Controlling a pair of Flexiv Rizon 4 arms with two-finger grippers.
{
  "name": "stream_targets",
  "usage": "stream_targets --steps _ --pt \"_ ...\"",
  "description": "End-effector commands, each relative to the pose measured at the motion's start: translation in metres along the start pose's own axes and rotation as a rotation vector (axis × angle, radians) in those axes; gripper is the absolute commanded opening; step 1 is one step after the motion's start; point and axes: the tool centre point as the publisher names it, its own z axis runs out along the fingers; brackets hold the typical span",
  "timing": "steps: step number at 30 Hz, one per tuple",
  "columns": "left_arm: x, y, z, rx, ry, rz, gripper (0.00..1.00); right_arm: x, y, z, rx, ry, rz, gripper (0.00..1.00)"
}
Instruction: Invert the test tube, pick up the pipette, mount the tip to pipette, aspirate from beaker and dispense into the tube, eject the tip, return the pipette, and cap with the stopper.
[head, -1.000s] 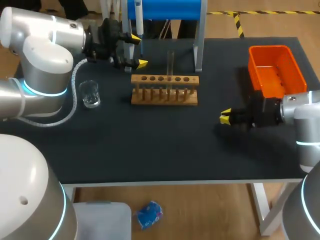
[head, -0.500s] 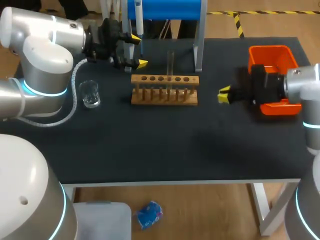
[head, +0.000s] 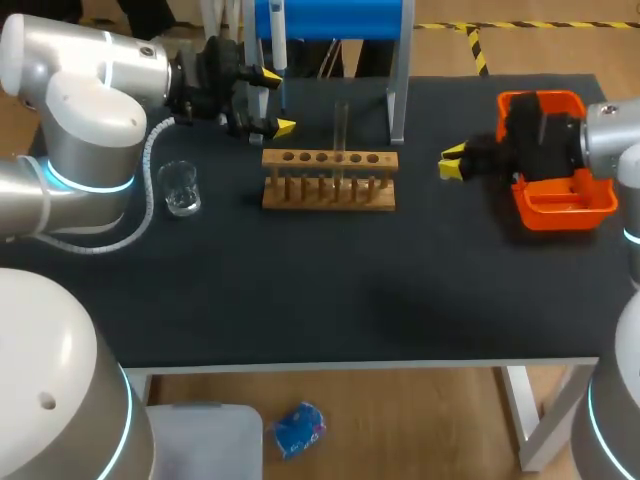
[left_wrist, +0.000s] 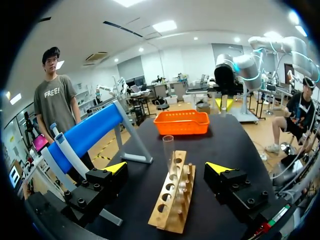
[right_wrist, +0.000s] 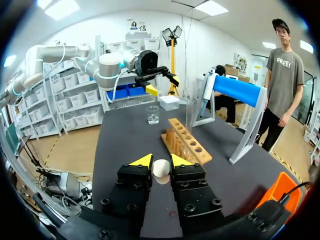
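Fingers of right gripper (right_wrist: 161, 160) narrow, pinching white stopper (right_wrist: 160, 169) — left gripper (left_wrist: 167, 168) fingers spread wide.

- A black worktop (head: 330, 300) carries everything here.
- A wooden rack (head: 329, 180) with one row of holes along its top stands towards the back, near the middle.
- A stand (head: 398, 90) with grey legs and a blue bar across rises just behind the rack.
- An orange bin (head: 565, 218) sits at the right rear, well apart from the rack.

One tube (head: 341, 125), one beaker (head: 181, 187), one stopper (right_wrist: 161, 168)
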Motion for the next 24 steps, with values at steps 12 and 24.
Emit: stream_targets --steps 12,24 --pt "-0.001 0.0 0.0 -0.003 0.003 -0.001 1.0 -0.019 0.06 0.027 -0.043 0.092 -0.078 0.0" --pt "-0.001 0.0 0.0 -0.003 0.003 -0.001 1.0 -0.049 0.116 0.08 -0.041 0.151 -0.111 0.0"
